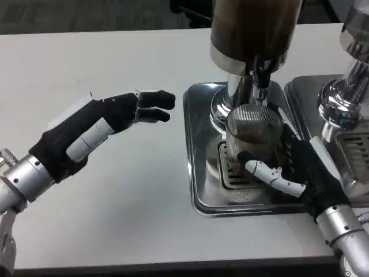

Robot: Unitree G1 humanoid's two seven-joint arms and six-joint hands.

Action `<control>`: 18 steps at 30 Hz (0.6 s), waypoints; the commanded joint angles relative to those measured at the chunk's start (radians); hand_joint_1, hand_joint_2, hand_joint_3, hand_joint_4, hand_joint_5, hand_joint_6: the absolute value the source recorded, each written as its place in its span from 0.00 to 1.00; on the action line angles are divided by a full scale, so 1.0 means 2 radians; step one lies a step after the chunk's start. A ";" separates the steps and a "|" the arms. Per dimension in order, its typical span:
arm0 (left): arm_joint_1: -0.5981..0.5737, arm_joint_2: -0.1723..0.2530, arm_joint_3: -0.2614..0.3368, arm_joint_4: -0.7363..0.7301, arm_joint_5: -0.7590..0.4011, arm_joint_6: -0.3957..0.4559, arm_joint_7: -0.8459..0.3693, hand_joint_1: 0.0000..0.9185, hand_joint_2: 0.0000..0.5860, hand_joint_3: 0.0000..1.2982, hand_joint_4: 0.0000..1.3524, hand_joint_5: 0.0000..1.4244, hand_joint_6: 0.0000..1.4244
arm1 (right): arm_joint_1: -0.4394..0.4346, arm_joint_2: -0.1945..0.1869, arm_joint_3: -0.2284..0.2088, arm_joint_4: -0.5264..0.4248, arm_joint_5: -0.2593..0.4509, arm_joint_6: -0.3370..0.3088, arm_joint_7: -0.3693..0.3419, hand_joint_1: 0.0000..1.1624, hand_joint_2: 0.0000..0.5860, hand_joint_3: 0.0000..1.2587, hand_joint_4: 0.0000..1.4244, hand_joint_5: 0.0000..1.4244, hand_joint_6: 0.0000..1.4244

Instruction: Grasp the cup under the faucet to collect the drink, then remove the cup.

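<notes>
A clear ribbed cup point(253, 135) stands on the slotted grate point(233, 173) of a shiny metal drip tray point(199, 173), directly under the faucet point(260, 86) of a drink dispenser point(253, 29) whose dark tank rises above it. A little brown drink shows inside the cup, around its middle. The right hand point(294, 170) reaches in from the lower right and is held open around the cup: a white and black finger point(268, 173) wraps across the front of the cup low down, while the black palm lies against its right side. The right forearm point(346, 231) runs off toward the bottom right corner.

The left hand point(101, 130) hovers over the white surface point(115, 213) to the left of the tray, well apart from the cup. It is released and holds nothing, its fingers stretched out toward the tray with their black tips point(158, 104) just short of the tray's left edge. Its silver forearm point(17, 179) enters from the left edge.

A second dispenser point(346, 86) with its own tray point(351, 150) stands just beside the first, at the right edge
</notes>
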 commanded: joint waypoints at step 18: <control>0.014 0.022 -0.003 -0.004 0.011 0.017 0.009 0.00 0.15 0.29 0.23 0.23 0.19 | -0.044 0.040 0.000 0.121 0.000 -0.076 -0.038 0.67 0.31 0.09 0.15 0.19 0.23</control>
